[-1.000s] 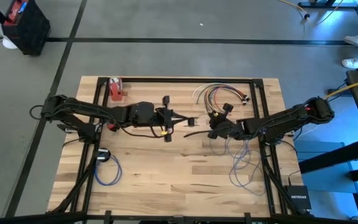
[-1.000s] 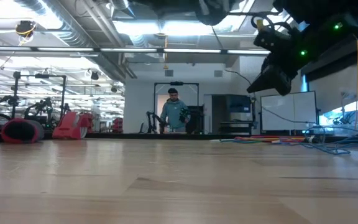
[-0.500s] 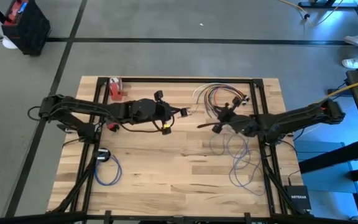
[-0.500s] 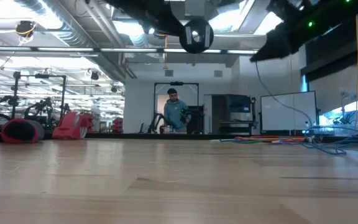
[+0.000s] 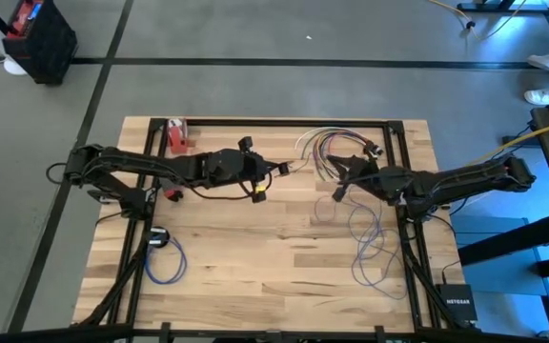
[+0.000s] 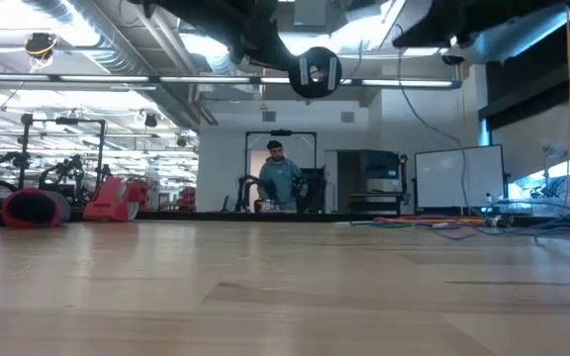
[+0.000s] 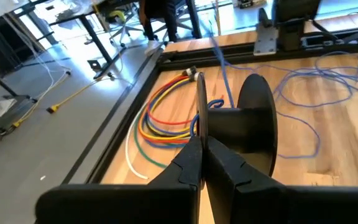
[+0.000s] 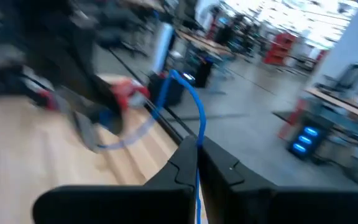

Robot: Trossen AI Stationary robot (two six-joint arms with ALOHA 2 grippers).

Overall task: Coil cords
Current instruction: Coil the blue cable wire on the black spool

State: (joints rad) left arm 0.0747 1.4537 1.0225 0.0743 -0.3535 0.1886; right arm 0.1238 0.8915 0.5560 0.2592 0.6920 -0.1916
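Observation:
The blue cord [image 5: 370, 250] lies in loose loops on the table's right half, and one stretch of it [image 8: 188, 93] rises into the air. My right gripper [image 5: 338, 193] is shut on that stretch above the table's middle. My left gripper [image 5: 281, 171] faces it from the left, shut on the flange of a black spool. A bundle of red, orange, yellow and white cords [image 5: 334, 143] lies at the far edge. A second blue cord, coiled [image 5: 165, 262], lies by a small black disc [image 5: 157, 236] at the near left. My left gripper pinches the black spool's flange between its two fingers, coming nearly level from the table's left. The spool stands out beyond the fingertips, clear of the table, with blue cord [image 7: 195, 126] right beside it. My right gripper pinches the blue cord [image 8: 197, 138] between its two fingers, coming level from the table's right. The cord arcs out past the fingertips toward my left gripper and hangs slack.
A red object [image 5: 177, 136] sits at the far left corner. Black frame rails [image 5: 284, 122] run round the table's edges. A black box [image 5: 457, 303] lies beyond the near right corner. A person [image 6: 278, 178] stands far back in the room.
My right gripper has risen well above the table and tipped up toward level, drawing back a little toward the right edge, with the blue cord lifted along. My left gripper has drifted slightly toward the far edge and turned. Both have stayed shut.

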